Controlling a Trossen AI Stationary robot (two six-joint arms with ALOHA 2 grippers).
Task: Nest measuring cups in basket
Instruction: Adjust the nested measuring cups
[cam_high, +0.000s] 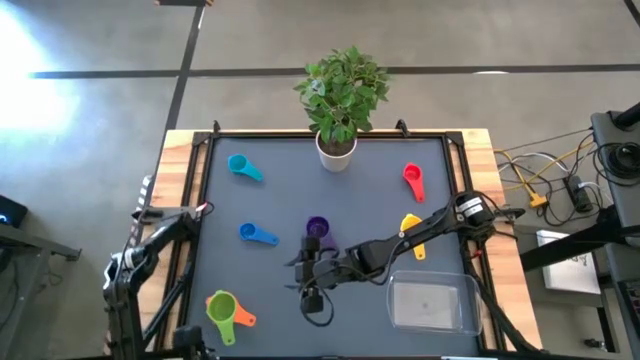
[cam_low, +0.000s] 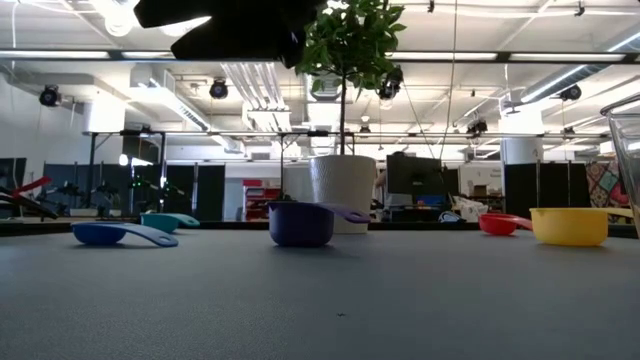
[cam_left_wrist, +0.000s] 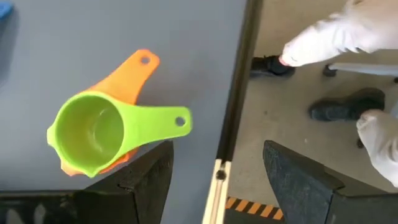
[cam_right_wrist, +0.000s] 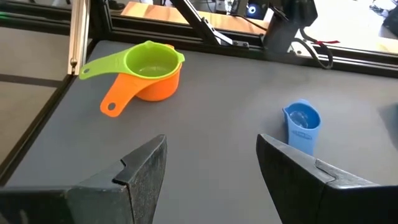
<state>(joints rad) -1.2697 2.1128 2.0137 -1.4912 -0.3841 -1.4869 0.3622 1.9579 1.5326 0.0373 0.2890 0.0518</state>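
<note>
I see the clear basket (cam_high: 432, 304) sitting empty at the lower right of the high view. The green cup (cam_high: 221, 306) sits nested in the orange cup (cam_high: 240, 318) at lower left. Loose on the desk: teal cup (cam_high: 240, 165) upper left, blue cup (cam_high: 252, 233) left of centre, purple cup (cam_high: 317, 227) at centre, red cup (cam_high: 412, 178) upper right, yellow cup (cam_high: 412, 228) just below it.
</note>
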